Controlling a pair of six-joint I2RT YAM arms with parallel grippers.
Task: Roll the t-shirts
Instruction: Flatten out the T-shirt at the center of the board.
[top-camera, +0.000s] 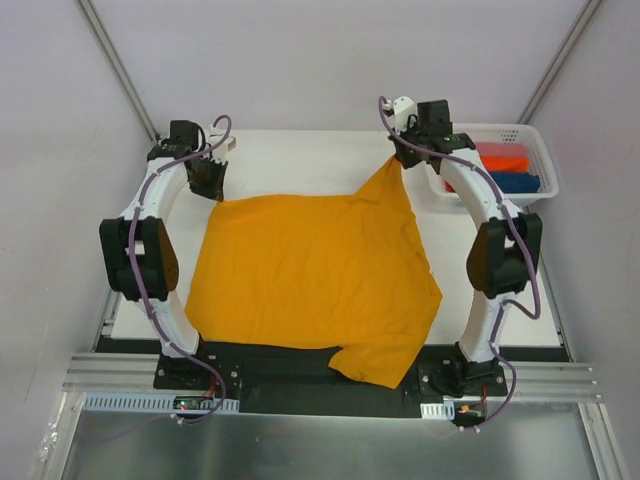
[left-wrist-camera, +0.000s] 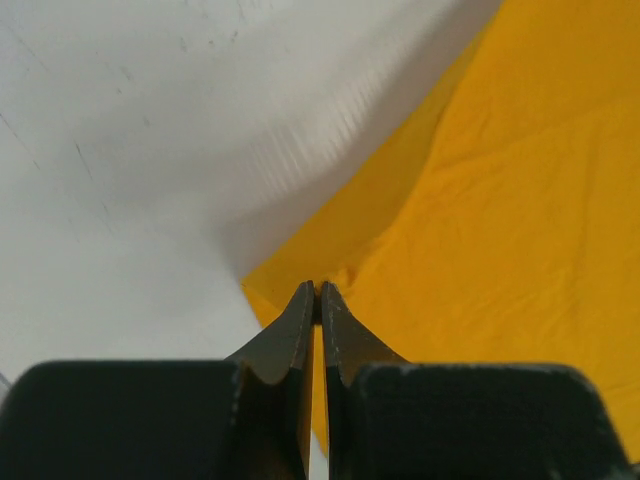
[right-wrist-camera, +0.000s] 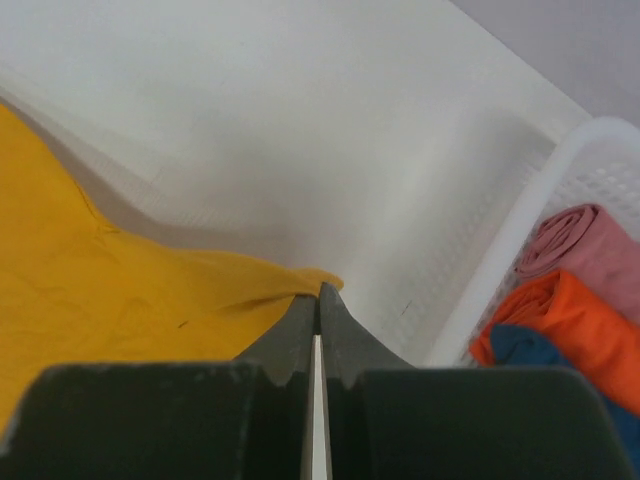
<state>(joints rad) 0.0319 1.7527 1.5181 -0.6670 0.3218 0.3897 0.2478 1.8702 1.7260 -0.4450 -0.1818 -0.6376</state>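
t-shirt (top-camera: 310, 270): mustard-yellow, spread flat across the middle of the white table (top-camera: 300, 155), between the two arms
near edge: one near corner of the cloth hangs off the table onto the black base plate (top-camera: 270, 365)
far edge: a strip of bare table beyond the cloth, up to the back wall
left side: bare table between the cloth and the left arm; side wall close behind that arm
right side: white basket (top-camera: 535, 140) at the far right corner, holding rolled pink, orange and blue shirts (right-wrist-camera: 570, 320); it sits just beside the right arm
left gripper (left-wrist-camera: 317, 292): jaws closed, pinching the far left corner of the t-shirt, raised above the table
right gripper (right-wrist-camera: 319, 292): jaws closed on the far right corner, which is pulled up into a peak above the table, next to the basket
cloth vs grippers: the body of the cloth lies nearer than both grippers
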